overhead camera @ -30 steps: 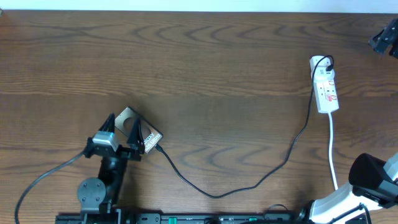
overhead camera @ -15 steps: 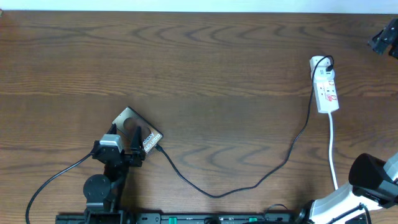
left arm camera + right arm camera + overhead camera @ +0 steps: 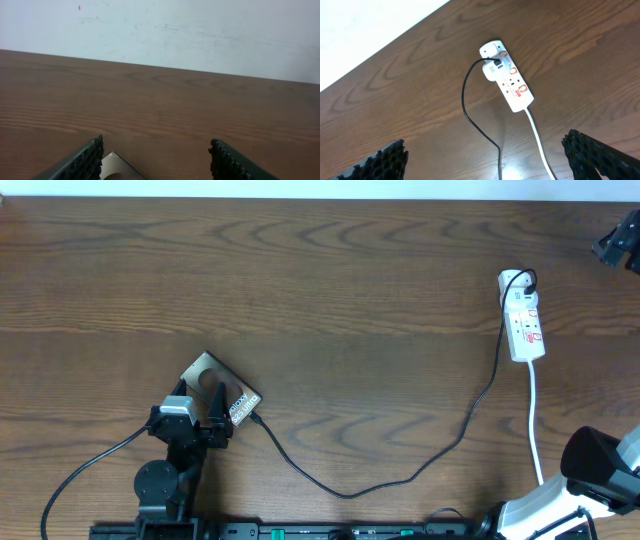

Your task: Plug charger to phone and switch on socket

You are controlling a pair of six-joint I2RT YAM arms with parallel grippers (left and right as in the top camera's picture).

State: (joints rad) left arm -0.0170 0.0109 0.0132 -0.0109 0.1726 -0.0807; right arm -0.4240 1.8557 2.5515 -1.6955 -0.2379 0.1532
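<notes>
The phone (image 3: 225, 392) lies tilted on the wooden table at the near left, and one corner of it shows in the left wrist view (image 3: 117, 167). The charger (image 3: 350, 493) runs from the socket (image 3: 525, 315) in a long curve to the phone's right edge, where its tip sits against the phone. My left gripper (image 3: 156, 145) is open, with its jaws above the phone's near-left edge (image 3: 200, 408). My right gripper (image 3: 492, 152) is open and empty, high above the table. Below it are the socket (image 3: 512, 85) and the charger (image 3: 470, 107).
The socket's white lead (image 3: 535, 420) runs toward the near edge by my right arm (image 3: 600, 470). My right gripper's fingers show at the far right edge. A white wall stands behind the table's far edge (image 3: 160, 70).
My left gripper has come down toward the table and uncovered more of the phone. It has been still for the last half second. The phone, charger and socket have not moved.
</notes>
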